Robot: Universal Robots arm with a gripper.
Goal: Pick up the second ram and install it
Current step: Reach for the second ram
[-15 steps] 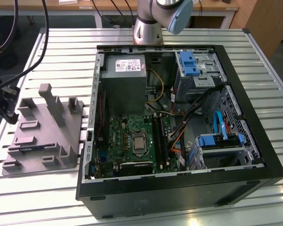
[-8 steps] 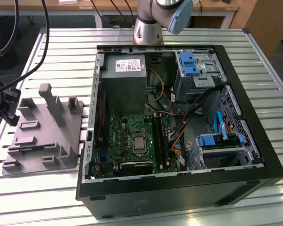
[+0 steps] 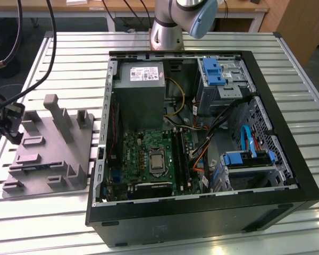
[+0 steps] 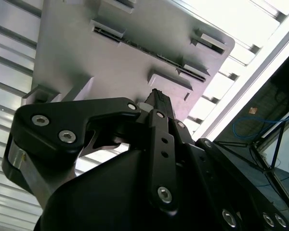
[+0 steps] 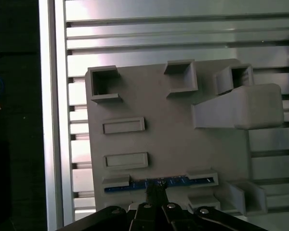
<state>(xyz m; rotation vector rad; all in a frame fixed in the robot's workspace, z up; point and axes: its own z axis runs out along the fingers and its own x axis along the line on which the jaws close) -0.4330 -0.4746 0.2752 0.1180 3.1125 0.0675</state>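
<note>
Standing on its long edge, the second ram is seen seated in a long slot near one edge of the grey fixture block. Its upper edge appears blue in the first wrist view. In the second wrist view it is seen as a thin dark strip running between two raised slot ends of the fixture block.

The gripper is positioned over the middle of the ram's length, at that same edge of the block. Its fingers are drawn close together, and nothing is held between them. In the second wrist view a band of bare grey fixture is seen between the gripper and the ram, so no contact is shown.

In the exterior view the gripper is found at the fixture block's far side on the exterior view's left. The block is laid on a slatted metal table. Just beside the block, on the exterior view's right, an open computer case is laid flat, with its green motherboard exposed on the side nearest the block. The arm is mounted on the table beyond the case.
</note>
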